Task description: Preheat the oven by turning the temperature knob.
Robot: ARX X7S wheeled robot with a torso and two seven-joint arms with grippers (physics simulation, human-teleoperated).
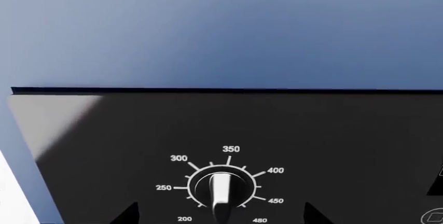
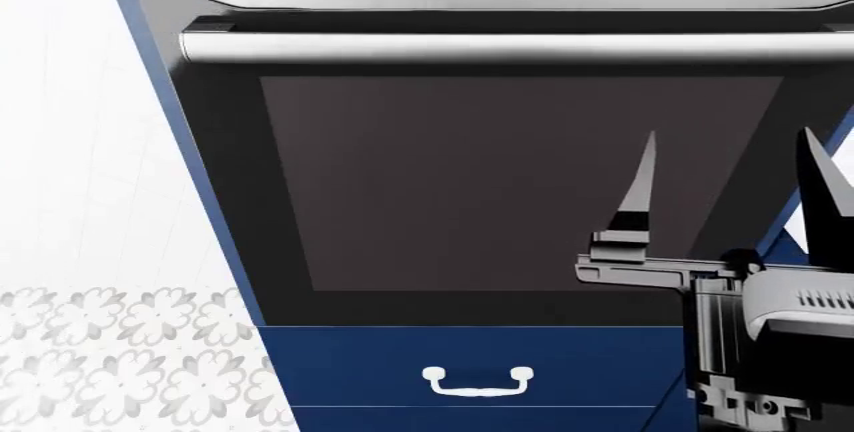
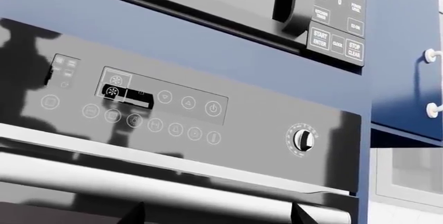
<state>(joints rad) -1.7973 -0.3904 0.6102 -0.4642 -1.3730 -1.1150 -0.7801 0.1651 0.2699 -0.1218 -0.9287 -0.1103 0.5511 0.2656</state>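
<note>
Knob (image 1: 221, 193) dial: 200–480, pointer near 350; microwave (image 3: 337, 41) keys START/ENTER, STOP/CLEAR.

Temperature knob (image 1: 221, 197) lower part cut off; microwave keypad (image 3: 337, 32) lettering tiny

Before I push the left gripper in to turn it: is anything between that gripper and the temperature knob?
Nothing visible. In the left wrist view the temperature knob sits straight ahead on the bare black panel, with the fingertips showing on either side of it.
</note>
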